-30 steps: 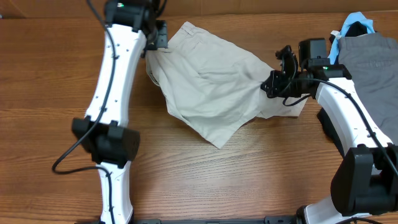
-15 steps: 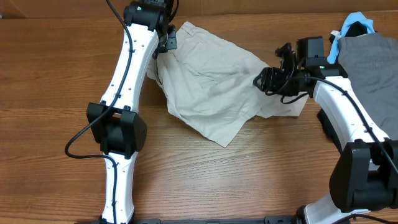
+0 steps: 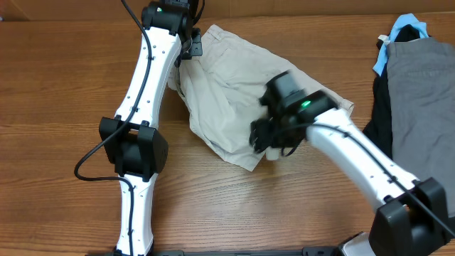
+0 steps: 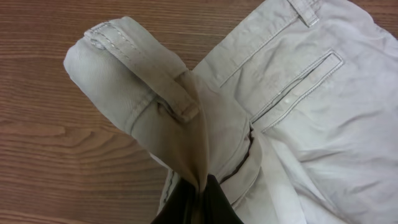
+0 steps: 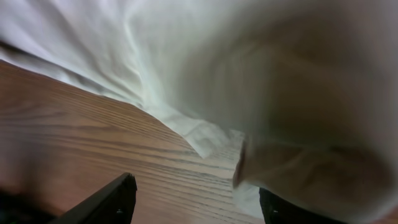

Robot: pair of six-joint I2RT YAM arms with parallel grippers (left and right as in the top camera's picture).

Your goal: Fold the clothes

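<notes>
REMOTE FOLDING RIG: Pale khaki shorts [image 3: 227, 85] lie rumpled at the far middle of the bench [image 3: 57, 107], between my two arms. My left fingers [image 4: 199, 205] are clamped on a pinch of waistband [image 4: 143, 68] at the garment's far left corner, just by a belt loop [image 4: 181, 106], and the cloth gathers into a cone at the grip. My right fingers [image 5: 109, 199] stand apart and hold nothing. They are low over the near edge [image 5: 199, 140] of the cloth, with bare wood showing between them.

I judge the shorts to be light, soft and limp. They should drape and drag rather than keep a shape, and the cotton weave looks unlikely to slip from a pinch. The stitched, doubled parts, meaning the waistband and the hem corners, look the surest places to hold. A grab in the open panel would probably lift one layer only.

From overhead my right arm is blurred and covers the near right part of the shorts. Its wrist view is smeared, so I cannot tell which layer or corner lies at the fingertips. My left arm hides the gripped corner from above. The welt pocket [image 4: 298, 84] shows, but the other face does not. A grey garment [image 3: 423, 92] at the far right is cut off by the frame, and a blue one there is partly covered by other cloth.
</notes>
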